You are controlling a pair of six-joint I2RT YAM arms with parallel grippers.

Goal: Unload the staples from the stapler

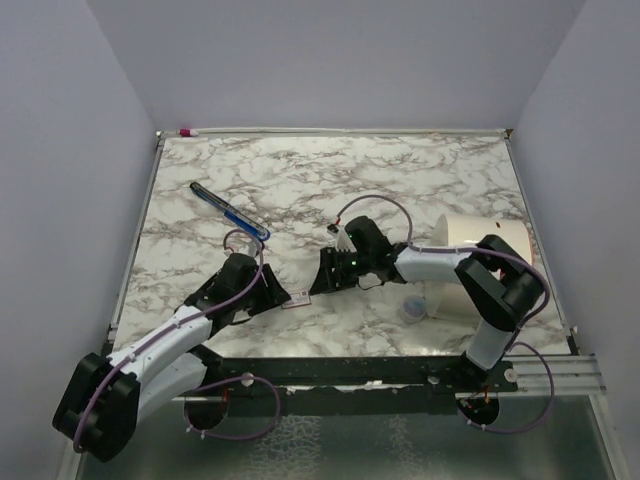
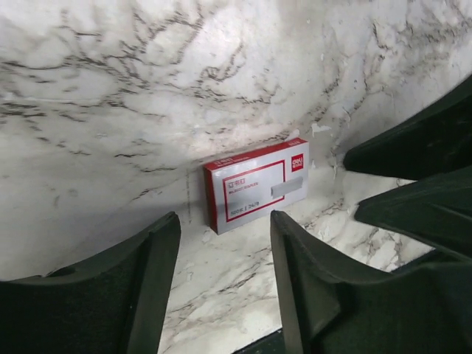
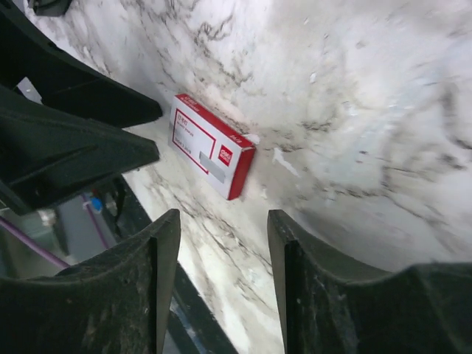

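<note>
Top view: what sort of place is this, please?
Probably a robot test booth: a marble-pattern table closed in by plain white walls, a left arm and a right arm bolted at its near edge, a stapler and a small red-and-white box on it.

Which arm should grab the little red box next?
Probably the left. The left gripper and right gripper both stand open and empty facing the red box, but from above the left one sits nearer it.

Black-and-white arms (image 1: 165,360), seemingly purple cables (image 1: 385,200)
</note>
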